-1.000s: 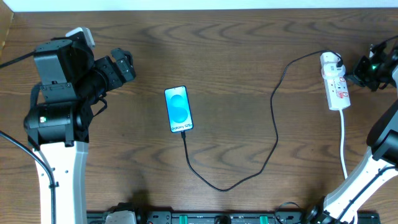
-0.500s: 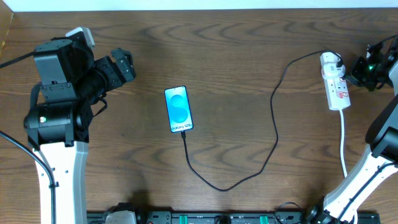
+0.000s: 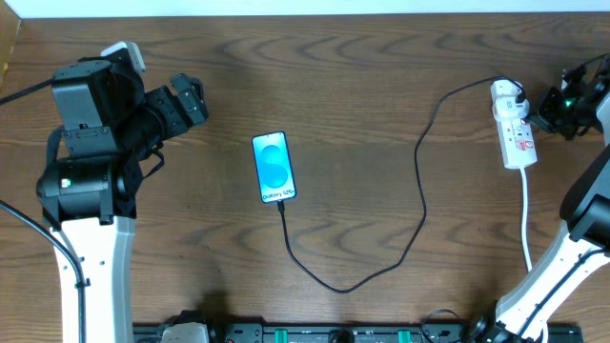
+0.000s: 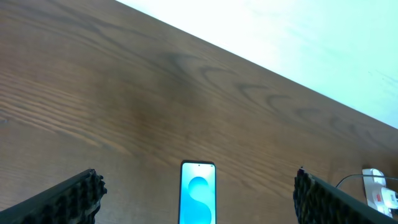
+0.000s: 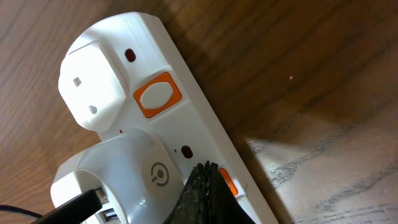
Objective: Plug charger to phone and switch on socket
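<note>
The phone lies screen-up mid-table, its cyan screen lit; its top half shows in the left wrist view. The black charger cable runs from the phone's near end in a loop to a white adapter seated in the white socket. My right gripper is shut, and its closed tips rest against the socket at an orange switch. My left gripper hangs open at the far left, away from the phone, fingers wide apart and empty.
A second orange switch sits beside an unused outlet at the strip's end. The socket's white cord trails toward the table's front edge. A rail with fittings runs along the front.
</note>
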Motion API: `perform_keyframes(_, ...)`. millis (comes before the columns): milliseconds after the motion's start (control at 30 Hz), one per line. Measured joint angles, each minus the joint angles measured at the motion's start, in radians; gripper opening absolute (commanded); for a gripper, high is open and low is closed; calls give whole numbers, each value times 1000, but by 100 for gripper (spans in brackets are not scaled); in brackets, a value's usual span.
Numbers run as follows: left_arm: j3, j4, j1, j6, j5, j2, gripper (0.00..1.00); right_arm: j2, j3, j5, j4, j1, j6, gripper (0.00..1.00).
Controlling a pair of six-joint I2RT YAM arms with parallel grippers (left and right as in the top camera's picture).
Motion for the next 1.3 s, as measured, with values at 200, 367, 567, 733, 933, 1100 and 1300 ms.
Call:
perform_keyframes(200, 0, 0, 0, 0, 0, 0, 99, 0, 3, 3, -10, 0, 25, 1)
perform_keyframes(367, 0, 0, 0, 0, 0, 0, 99, 0, 8, 30, -13, 12, 59, 1)
perform_keyframes(567, 0, 0, 0, 0, 0, 0, 99, -4, 11, 82, -20, 31, 86, 1)
perform_keyframes(733, 0, 0, 0, 0, 0, 0, 99, -6, 14, 112, -26, 42, 114, 1)
perform_keyframes(933, 0, 0, 0, 0, 0, 0, 99, -9, 19, 132, -60, 51, 219, 1)
perform_keyframes(1100, 0, 0, 0, 0, 0, 0, 99, -12, 19, 153, -68, 60, 307, 1)
perform_keyframes(1300, 0, 0, 0, 0, 0, 0, 99, -12, 19, 157, -61, 60, 363, 1)
